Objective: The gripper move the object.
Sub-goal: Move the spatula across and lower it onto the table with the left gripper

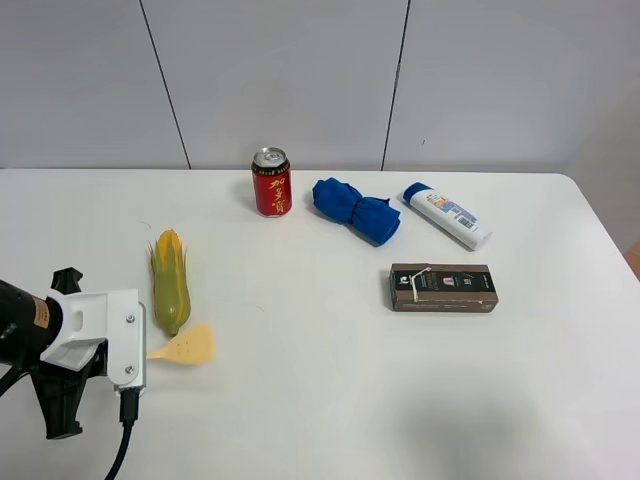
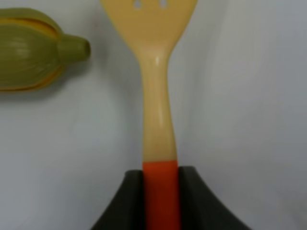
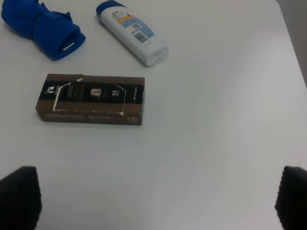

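Lowest on the near left edge of the tabletop [image 1: 330, 410] is the left arm, its white housing [image 1: 100, 330] and black cables over the left gripper [image 2: 161, 199]. That gripper is pinched onto the spatula [image 1: 185, 347] (the left wrist view shows it best): two dark fingers [image 2: 199, 206] press against either side of the red-orange handle, and the pale yellow neck runs away from them to the perforated blade. In the high view the blade sticks out to the right of the housing, just beside the lower tip of the corn cob [image 1: 170, 280], and the two stay apart. Whether the blade rests on the tabletop or sits slightly above it cannot be told.

The corn cob lies lengthwise, its green stem end pointing toward the spatula's neck in the left wrist view.

Farther back, a red can [image 1: 271, 183] stands upright near the far edge. To its right lies a bunched blue cloth [image 1: 355, 210], then a white bottle [image 1: 447, 215] on its side with a blue cap. Nearer than these, a dark brown box [image 1: 443, 288] lies flat.

The right gripper [image 3: 156, 201] is spread wide, its two black fingertips [image 3: 19, 196] at opposite corners of the right wrist view, nothing between them, and the box well apart from it.
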{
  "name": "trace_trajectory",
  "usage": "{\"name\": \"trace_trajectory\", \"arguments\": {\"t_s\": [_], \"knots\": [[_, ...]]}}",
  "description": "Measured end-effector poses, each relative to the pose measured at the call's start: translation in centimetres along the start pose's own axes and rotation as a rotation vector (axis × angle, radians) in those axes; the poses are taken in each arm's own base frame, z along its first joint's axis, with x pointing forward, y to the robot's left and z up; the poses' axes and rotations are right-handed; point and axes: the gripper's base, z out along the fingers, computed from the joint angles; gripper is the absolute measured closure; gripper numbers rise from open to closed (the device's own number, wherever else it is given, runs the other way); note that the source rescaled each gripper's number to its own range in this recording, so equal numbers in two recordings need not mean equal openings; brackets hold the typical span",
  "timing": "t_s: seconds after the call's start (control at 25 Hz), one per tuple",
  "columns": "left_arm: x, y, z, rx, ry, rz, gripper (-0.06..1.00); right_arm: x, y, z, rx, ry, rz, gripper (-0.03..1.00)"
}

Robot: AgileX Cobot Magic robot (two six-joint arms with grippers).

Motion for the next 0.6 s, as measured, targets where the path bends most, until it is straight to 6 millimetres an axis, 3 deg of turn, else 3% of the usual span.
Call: {"name": "trace_trajectory", "arguments": {"t_s": [0.36, 0.6], "knots": [[1.5, -2.0, 1.6, -0.015, -0.014, 0.069, 0.94, 0.0, 0.0, 0.0, 0.000, 0.000, 0.000, -0.03], [1.5, -2.1, 2.1, -0.054, -0.042, 0.083, 0.94, 0.0, 0.0, 0.0, 0.000, 0.000, 0.000, -0.03]]}}
